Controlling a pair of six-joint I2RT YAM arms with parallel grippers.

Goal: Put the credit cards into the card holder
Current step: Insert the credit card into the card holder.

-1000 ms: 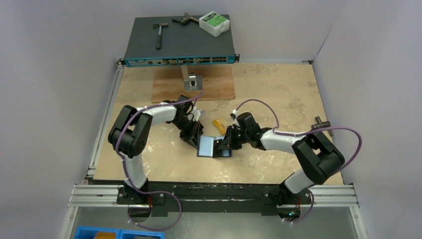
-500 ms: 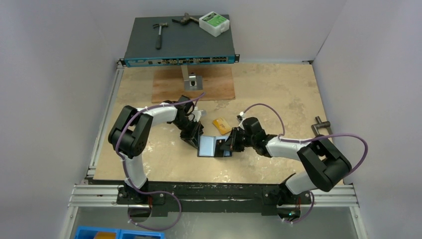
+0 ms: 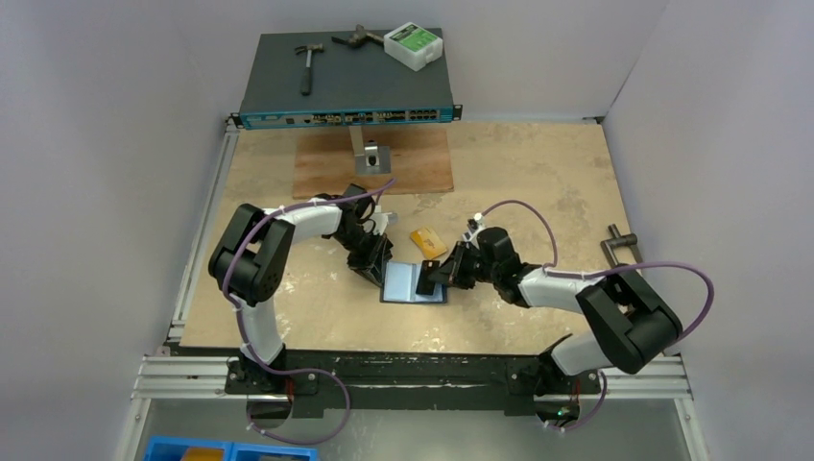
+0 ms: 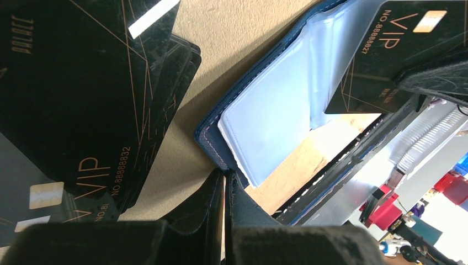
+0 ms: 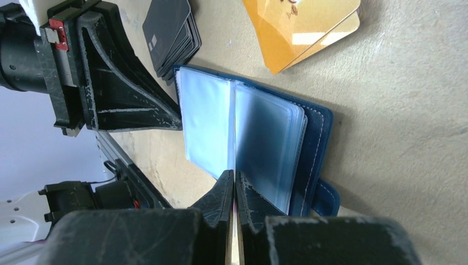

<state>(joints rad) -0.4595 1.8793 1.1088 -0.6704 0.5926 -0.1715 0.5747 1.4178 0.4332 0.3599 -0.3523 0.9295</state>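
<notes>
The navy card holder (image 3: 403, 285) lies open on the table with its pale blue sleeves (image 5: 207, 121) facing up. My right gripper (image 3: 437, 276) is shut on a black VIP credit card (image 4: 386, 49). It holds the card on edge over the sleeves, with a corner of it among the clear pockets. My left gripper (image 4: 225, 176) is shut, and its tips touch the holder's left edge (image 4: 207, 141). A pile of black cards (image 4: 83, 99) lies beside that gripper. Orange-gold cards (image 3: 426, 240) lie just beyond the holder.
A network switch (image 3: 346, 91) stands at the back, carrying a hammer (image 3: 307, 65) and a white and green box (image 3: 413, 45). In front of it lies a wooden board (image 3: 408, 163) with a metal bracket (image 3: 369, 156). A metal handle (image 3: 619, 240) sits at the right.
My right arm's elbow has swung right and toward the near edge. Its gripper has turned over the holder with the card, and the holder's right half now lies flatter. The left arm has stayed still.
</notes>
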